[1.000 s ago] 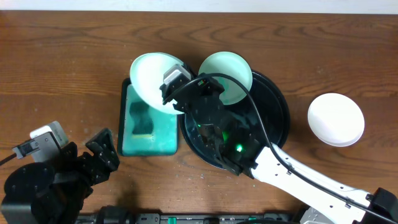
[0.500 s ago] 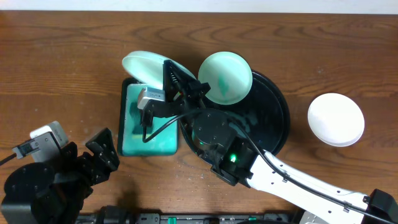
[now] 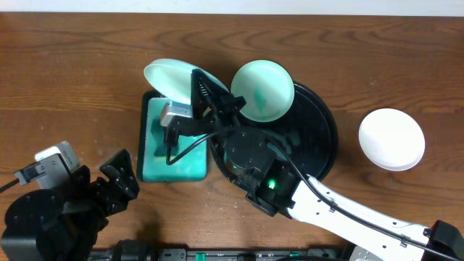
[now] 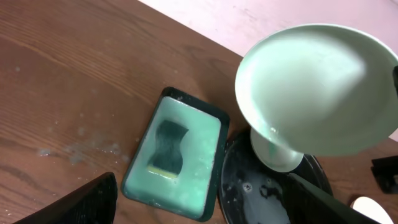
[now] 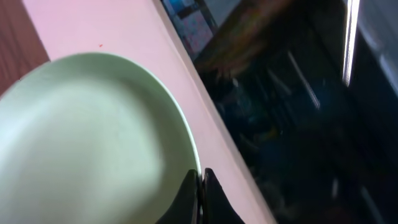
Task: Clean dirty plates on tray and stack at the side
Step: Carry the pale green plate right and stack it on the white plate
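1. Right fingers (image 5: 186,202) are pinched shut on the rim of the held plate (image 3: 170,76), a pale mint one tipped steeply above the far end of the green wash tub (image 3: 174,156).
2. That tub sits just beside the tray (image 3: 325,148), with a sponge (image 4: 166,146) lying in it.
3. A second plate (image 3: 262,90), with a faint teal smear, leans on the tray's far rim. A white plate (image 3: 391,139) rests on the desk (image 3: 72,87), well apart to the right.
4. Left fingers (image 4: 93,202) are spread wide, holding nothing, near the desk's front-left corner.
5. This looks like the washing step. Next the right arm probably needs to carry the held plate over to the tray, beside the second plate.
6. A second ago the held plate faced more upward; the wrist has since rolled it toward its edge, and over the last half second it has barely shifted.
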Controlling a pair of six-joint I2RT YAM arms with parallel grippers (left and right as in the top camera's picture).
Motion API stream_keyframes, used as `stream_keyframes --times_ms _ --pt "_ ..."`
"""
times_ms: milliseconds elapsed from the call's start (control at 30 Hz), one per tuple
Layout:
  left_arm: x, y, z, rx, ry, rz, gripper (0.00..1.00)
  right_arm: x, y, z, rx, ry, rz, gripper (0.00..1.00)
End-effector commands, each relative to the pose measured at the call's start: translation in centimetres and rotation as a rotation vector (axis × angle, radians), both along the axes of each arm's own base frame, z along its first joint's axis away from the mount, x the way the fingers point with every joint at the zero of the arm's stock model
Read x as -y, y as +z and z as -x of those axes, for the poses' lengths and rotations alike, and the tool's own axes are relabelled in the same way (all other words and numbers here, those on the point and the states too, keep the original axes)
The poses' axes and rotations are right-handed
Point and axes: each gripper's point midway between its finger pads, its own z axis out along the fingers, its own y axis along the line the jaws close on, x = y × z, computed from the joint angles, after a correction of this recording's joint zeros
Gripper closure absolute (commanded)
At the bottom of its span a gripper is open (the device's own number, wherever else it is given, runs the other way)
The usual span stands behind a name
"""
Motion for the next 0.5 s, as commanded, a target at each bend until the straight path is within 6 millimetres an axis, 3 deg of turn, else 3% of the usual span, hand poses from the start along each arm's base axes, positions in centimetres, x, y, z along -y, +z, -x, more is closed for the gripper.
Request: stream_keyframes --times_ms 0,33,67,233,333,467 --pt "-0.3 0.3 0.1 0.007 0.013 -0.006 0.15 8.1 -0.8 -4.6 -0.148 -0.320 -0.394 0.99" --pt "-0.3 0.3 0.1 0.007 0.013 -0.006 0.15 13.0 -3.7 -6.9 -0.241 -0.496 -0.585 0.99" --pt "-0.3 0.3 0.1 0.007 0.013 -0.006 0.15 14.9 -5.6 -7.7 -0.305 -0.555 -0.663 0.99" --pt "-0.3 0.3 0.1 0.007 0.013 -0.006 0.15 20.3 -14.5 -9.4 -0.724 -0.648 -0.858 0.99" --pt "-0.3 0.3 0.1 0.007 0.013 -0.006 0.15 23.8 -17.3 -9.0 -0.902 -0.717 -0.972 0.99" --pt "-0.3 0.3 0.1 0.007 0.013 -0.006 0.15 31.4 -19.5 -8.0 -1.058 -0.837 -1.119 0.99"
